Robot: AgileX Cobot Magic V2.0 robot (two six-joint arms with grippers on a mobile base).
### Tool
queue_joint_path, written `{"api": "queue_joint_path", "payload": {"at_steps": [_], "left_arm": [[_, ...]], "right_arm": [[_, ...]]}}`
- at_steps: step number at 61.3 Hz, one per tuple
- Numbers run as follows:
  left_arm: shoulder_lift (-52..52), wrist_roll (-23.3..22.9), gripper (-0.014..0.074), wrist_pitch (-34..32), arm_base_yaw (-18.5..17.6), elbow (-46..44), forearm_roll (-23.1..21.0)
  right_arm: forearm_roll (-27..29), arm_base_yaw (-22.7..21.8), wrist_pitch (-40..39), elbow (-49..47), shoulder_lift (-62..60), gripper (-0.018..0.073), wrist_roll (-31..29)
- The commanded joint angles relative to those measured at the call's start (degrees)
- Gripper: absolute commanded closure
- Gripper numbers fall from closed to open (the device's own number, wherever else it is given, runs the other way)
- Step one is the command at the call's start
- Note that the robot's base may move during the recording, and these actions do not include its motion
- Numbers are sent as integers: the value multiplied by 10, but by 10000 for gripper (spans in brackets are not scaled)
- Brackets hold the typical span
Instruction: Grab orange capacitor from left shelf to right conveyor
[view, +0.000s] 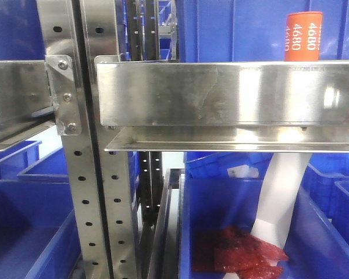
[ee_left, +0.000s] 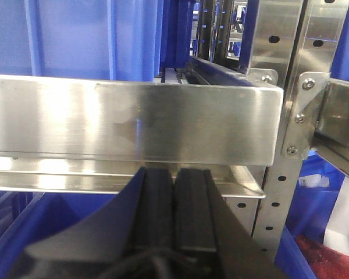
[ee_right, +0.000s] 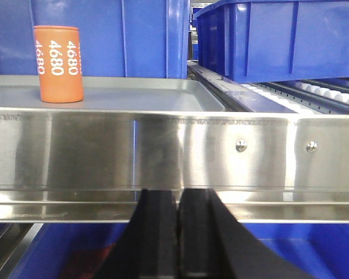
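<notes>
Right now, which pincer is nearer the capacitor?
Right, it seems. The right pincer sits below the rail, with the capacitor up to its left on the tray. The left pincer has no capacitor in its view.

**Matte black fingers on both wrists**

Left gripper (ee_left: 174,174) — 2 flat, rectangular black pads (ee_left: 157,203) side by side, flaring into broad, curved shoulders (ee_left: 93,232). Right gripper (ee_right: 177,195) — the same 2 matte black pads and sloping sides.
</notes>
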Motion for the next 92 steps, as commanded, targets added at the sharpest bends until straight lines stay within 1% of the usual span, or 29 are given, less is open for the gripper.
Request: {"api": "queue_joint_path", "payload": {"at_steps": [1,52,60,64,68,73,84,88,92], "left_arm": [[-7,-1,723,-52,1,-2,-1],[-7,-1,723,-52,1,-2,-1],[-7,-1,723,-52,1,-2,-1],[-7,-1,723,-52,1,-2,-1],[-7,-1,723,-52,1,-2,-1],[-7,-1,723,-52,1,-2,-1],[-7,-1,723,-52,1,-2,-1],[-7,-1,723,-52,1,-2,-1],[-7,-1,723,-52,1,-2,-1]], "right_arm": [[-1,0,-51,-2,-8,505,0],[-1,0,-54,-2,-8,505,0],[-1,0,-72,-2,-8,505,1],[-1,0,-100,-4,-8,505,14],[-1,0,-104,-18,-8,505,22],[-1,0,-84,-55,-7,505,24],[-2,0,33,-178,32,498,24],[-2,0,65,-217,66,447,24],[-2,0,80,-243,103,341,24]]}}
